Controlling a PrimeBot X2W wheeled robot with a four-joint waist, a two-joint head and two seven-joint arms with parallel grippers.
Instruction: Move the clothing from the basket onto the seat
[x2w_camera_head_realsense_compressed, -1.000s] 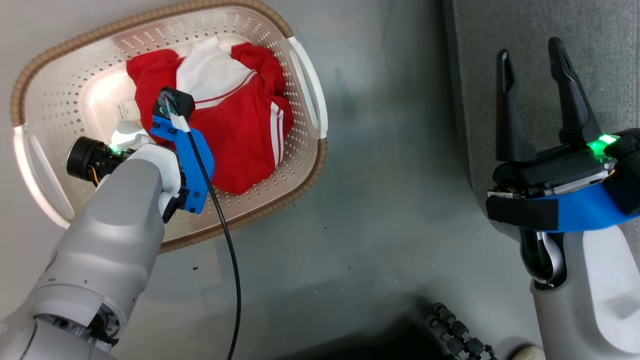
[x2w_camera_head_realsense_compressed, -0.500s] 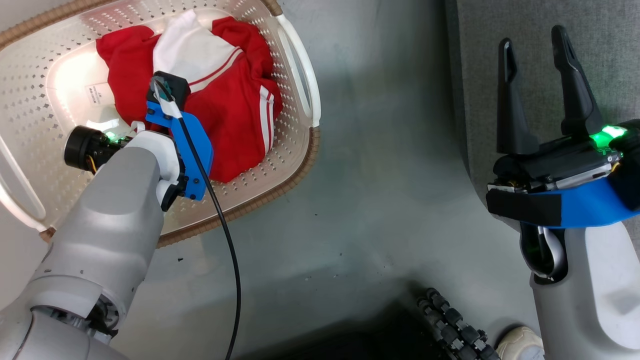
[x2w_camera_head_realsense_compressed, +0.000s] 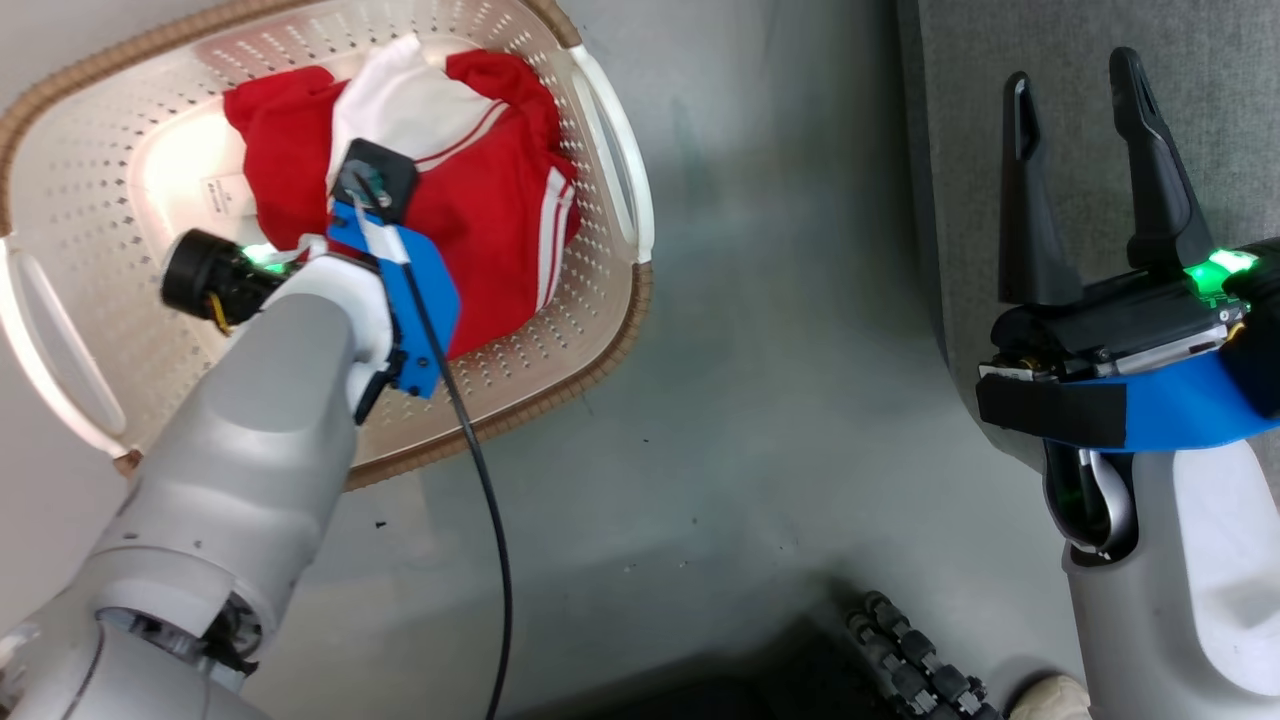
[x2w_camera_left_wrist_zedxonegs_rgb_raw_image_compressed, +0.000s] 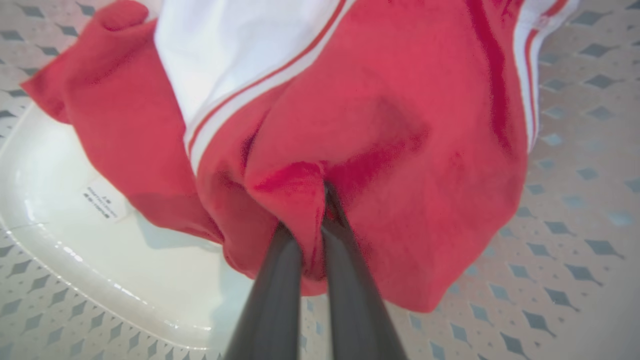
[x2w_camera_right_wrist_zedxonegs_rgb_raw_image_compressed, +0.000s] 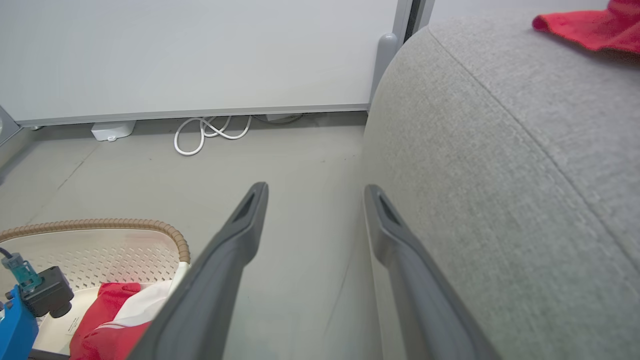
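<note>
The seat (x2w_camera_head_realsense_compressed: 1220, 120) fills the head view's 2 o'clock corner, its rounded grey edge dropping to the floor (x2w_camera_head_realsense_compressed: 780, 400), and in the right wrist view a red scrap of fabric (x2w_camera_right_wrist_zedxonegs_rgb_raw_image_compressed: 590, 22) lies on the cushion at 1 o'clock. The basket (x2w_camera_head_realsense_compressed: 610, 340) stands on the floor at 10 o'clock, well apart from the seat, so the load has to be carried across a bare stretch. The clothing (x2w_camera_head_realsense_compressed: 490, 220) is inside the basket, bunched toward its 3 o'clock wall, white panel uppermost. The left end effector (x2w_camera_left_wrist_zedxonegs_rgb_raw_image_compressed: 310, 215) has its two fingers drawn together on a raised fold of red cloth near the garment's lower edge; a pinch on a ridge like this probably suits soft fabric, which offers no firm edge to hold. Most of the garment looks to be resting on the basket floor, so the lift seems barely begun. The right end effector (x2w_camera_head_realsense_compressed: 1072, 75) hangs beside the seat at 3 o'clock with fingers spread and nothing between them, likely kept clear of the path. The basket's label sticker (x2w_camera_left_wrist_zedxonegs_rgb_raw_image_compressed: 102, 202) shows bare at 9 o'clock in the left wrist view.
</note>
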